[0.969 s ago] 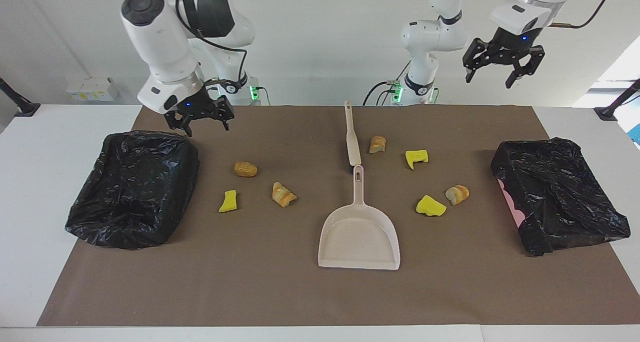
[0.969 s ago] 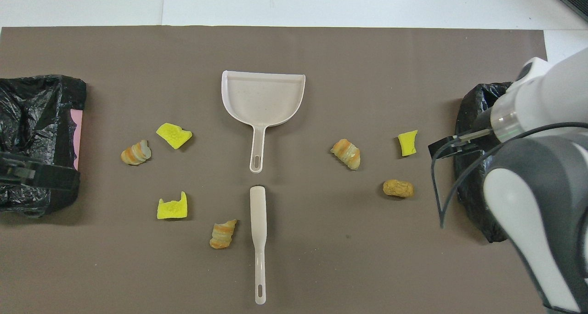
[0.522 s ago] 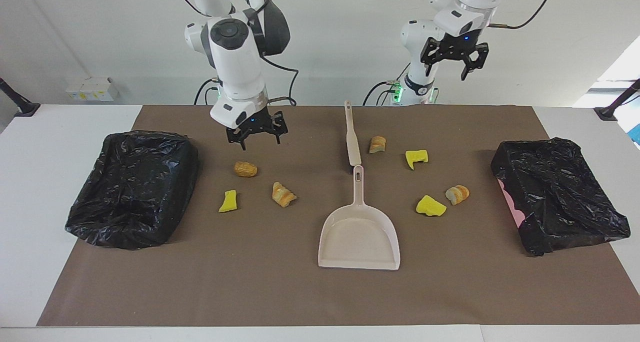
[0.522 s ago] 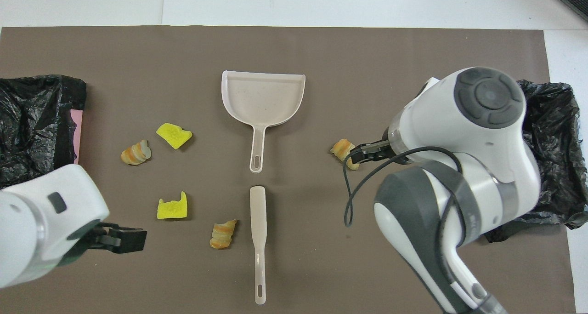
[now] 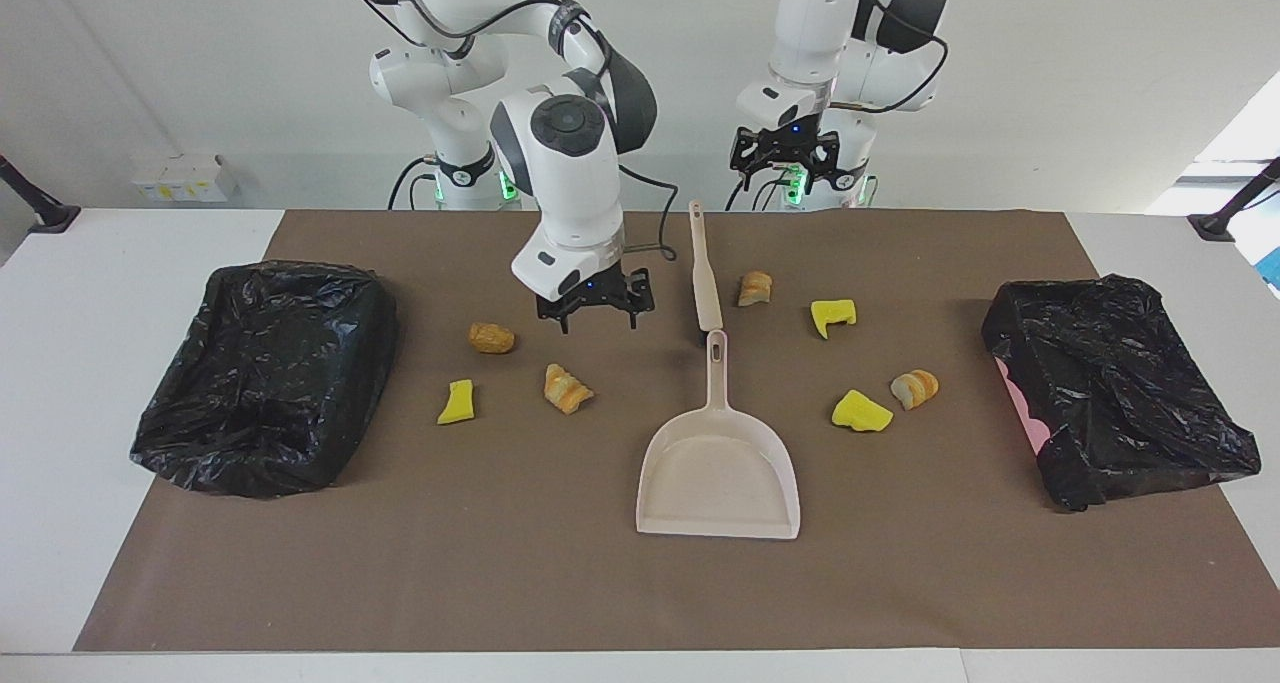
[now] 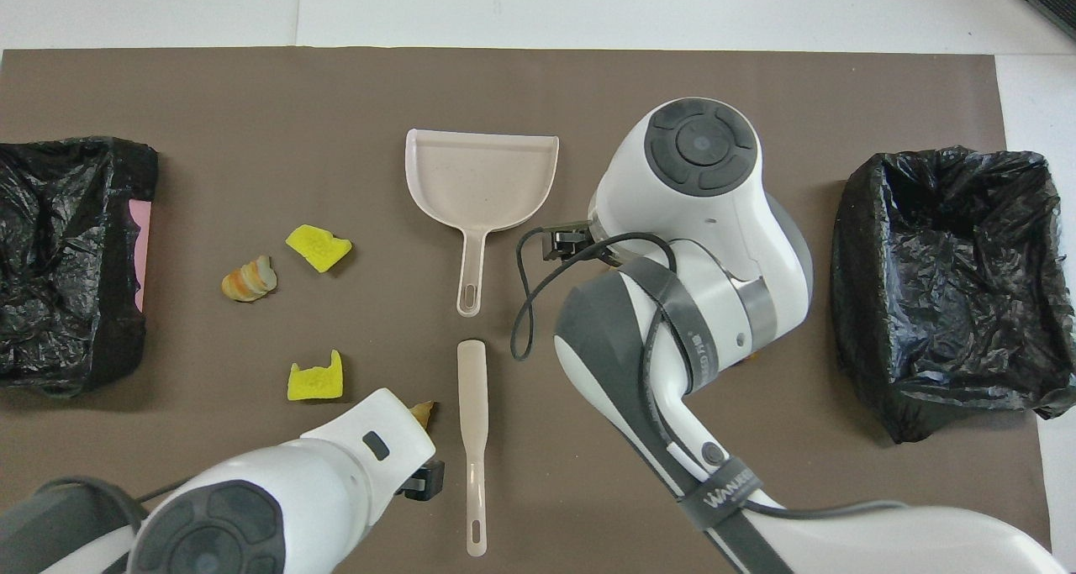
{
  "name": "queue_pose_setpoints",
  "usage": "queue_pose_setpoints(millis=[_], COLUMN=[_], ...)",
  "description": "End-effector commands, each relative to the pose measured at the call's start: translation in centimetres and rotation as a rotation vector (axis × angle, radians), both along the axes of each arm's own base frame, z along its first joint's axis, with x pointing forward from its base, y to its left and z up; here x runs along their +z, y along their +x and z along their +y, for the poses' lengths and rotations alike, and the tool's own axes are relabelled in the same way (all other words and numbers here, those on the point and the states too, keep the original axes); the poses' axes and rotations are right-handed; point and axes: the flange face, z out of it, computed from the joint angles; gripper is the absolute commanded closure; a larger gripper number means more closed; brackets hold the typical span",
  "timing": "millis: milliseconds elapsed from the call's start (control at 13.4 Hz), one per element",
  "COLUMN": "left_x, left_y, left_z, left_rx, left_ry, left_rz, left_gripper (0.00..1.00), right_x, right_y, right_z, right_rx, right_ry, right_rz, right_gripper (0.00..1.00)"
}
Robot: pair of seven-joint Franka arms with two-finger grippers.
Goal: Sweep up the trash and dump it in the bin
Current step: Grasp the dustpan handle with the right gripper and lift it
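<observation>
Right gripper (image 5: 594, 315) is hanging just left of centre in the facing view, its fingers standing apart and gripping nothing, over bare mat between the brown lump (image 5: 491, 338) and the brush (image 5: 704, 270). Left gripper (image 5: 785, 161) is hanging in the upper middle of that view, above the table's edge by the robots, its fingers also spread and holding nothing; in the overhead view only a dark bit of it is showing at the bottom, beside the brush's handle.

Trash is lying scattered on the brown mat (image 5: 560, 583) in seven pieces. Left of centre in the facing view are the brown lump, a yellow chunk (image 5: 457, 403) below it, and a striped bread piece (image 5: 567, 388) beside that. Right of centre are a tan piece (image 5: 755, 288) beside the brush, a notched yellow chunk (image 5: 833, 315), a yellow wedge (image 5: 861, 412) and a striped roll (image 5: 915, 388) just beside the wedge. In the overhead view the right arm is covering three of these.

Dustpan (image 5: 718, 473) is lying flat in the middle, its handle pointing up toward the brush, the two ends nearly meeting. One black-lined bin (image 5: 262, 378) is sitting at the left of the facing view and another black-lined bin (image 5: 1120, 388), with pink showing at its side, at the right.
</observation>
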Motion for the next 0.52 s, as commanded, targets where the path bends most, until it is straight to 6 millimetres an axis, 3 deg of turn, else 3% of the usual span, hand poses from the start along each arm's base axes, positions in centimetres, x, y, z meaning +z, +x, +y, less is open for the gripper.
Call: queue_pose_setpoints(millis=[0, 149, 298, 447], left_x=[-2.8, -5.6, -9.8, -12.4], left_y=[-2.2, -3.7, -4.8, -4.2], left_z=[-1.1, -2.8, -5.5, -6.9], left_rx=[0.035, 0.049, 0.049, 0.096], left_ry=[-0.034, -0.045, -0.027, -0.042], left_rz=[-0.014, -0.026, -0.001, -0.007], left_gripper=[0.00, 0.00, 0.00, 0.00], right_x=[-1.9, -3.7, -5.5, -7.7], right_y=[2.0, 2.5, 2.5, 1.8], right_z=[4.4, 7.3, 9.7, 11.9], right_rx=[-0.032, -0.050, -0.073, -0.107], right_ry=[0.035, 0.041, 0.054, 0.058], right_rz=[-0.024, -0.042, -0.055, -0.061], right_gripper=[0.00, 0.00, 0.00, 0.00])
